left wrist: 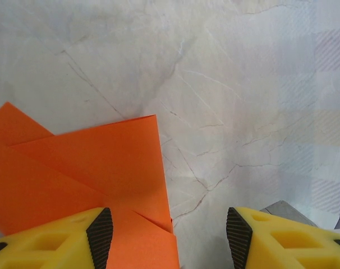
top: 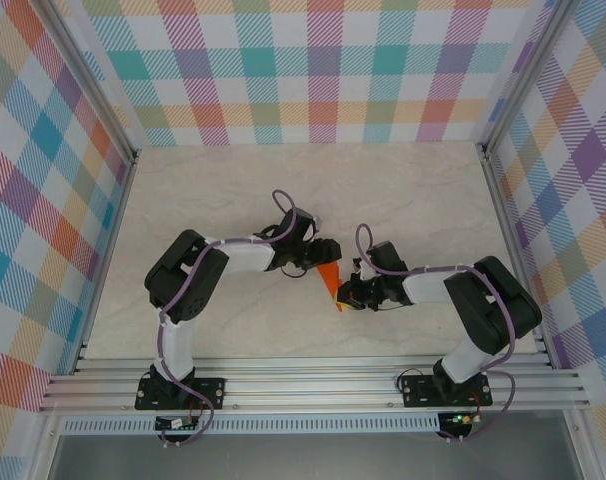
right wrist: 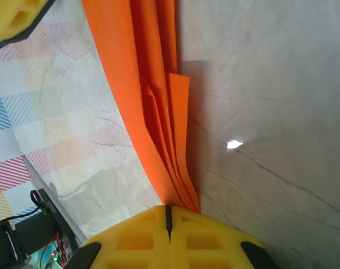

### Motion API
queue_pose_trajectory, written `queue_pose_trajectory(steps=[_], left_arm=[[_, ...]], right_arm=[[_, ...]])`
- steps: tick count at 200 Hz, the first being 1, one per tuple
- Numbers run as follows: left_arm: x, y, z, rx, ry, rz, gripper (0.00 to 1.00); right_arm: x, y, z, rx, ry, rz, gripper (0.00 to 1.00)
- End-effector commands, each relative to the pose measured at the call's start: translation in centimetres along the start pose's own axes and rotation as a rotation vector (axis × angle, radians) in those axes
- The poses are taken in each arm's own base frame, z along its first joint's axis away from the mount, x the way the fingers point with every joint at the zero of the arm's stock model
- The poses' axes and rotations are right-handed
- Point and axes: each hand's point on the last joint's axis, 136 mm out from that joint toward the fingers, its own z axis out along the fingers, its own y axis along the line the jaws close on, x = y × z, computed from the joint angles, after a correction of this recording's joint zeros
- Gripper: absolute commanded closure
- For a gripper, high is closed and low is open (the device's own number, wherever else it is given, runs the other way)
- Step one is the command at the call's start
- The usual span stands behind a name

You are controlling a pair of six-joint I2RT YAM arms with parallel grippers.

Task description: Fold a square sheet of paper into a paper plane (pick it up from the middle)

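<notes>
Table (top: 413,200), 1 orange sheet (right wrist: 153,84), L claw (left wrist: 169,238) agape, R claw (right wrist: 169,224) gripping

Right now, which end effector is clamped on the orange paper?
The right end effector, jaws shut on the folded paper; the left end effector stands open.

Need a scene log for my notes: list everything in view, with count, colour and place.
folded paper: one, bright orange, on the table between the two grippers
table: one, pale marbled, under everything
walls: three, pastel checked, left, back and right of the table
rails: one set, silver, along the near edge
left arm, right arm: two, black and white, bolted to the rails
left gripper: one, yellow fingers, open, one finger over the paper
right gripper: one, yellow fingers, shut on the paper's end
</notes>
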Motion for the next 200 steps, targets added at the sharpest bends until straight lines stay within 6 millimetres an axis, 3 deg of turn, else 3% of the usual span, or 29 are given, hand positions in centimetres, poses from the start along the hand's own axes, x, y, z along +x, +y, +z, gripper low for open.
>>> queue_pose_trajectory(steps=[1, 48, 110, 161, 200], left_arm=[[-1.7, 3.9, 0.5, -0.084, -0.026, 0.002, 0.41], [-3.6, 4.8, 0.6, -0.08, -0.017, 0.026, 0.41], [-7.5, 4.9, -0.6, -0.069, -0.045, 0.038, 0.41], [-9.8, 1.7, -4.2, -0.038, -0.1, 0.073, 0.41], [-8.0, -1.1, -7.8, 0.016, -0.138, 0.071, 0.42]], right_arm=[[3.9, -6.3, 0.3, 0.229, 0.104, 0.117, 0.95], [4.0, -6.5, 0.3, 0.237, 0.108, 0.12, 0.95], [3.4, -6.1, 0.4, 0.229, 0.093, 0.122, 0.95], [2.4, -5.0, 0.4, 0.213, 0.077, 0.109, 0.95], [1.7, -4.4, 0.4, 0.204, 0.064, 0.101, 0.95]])
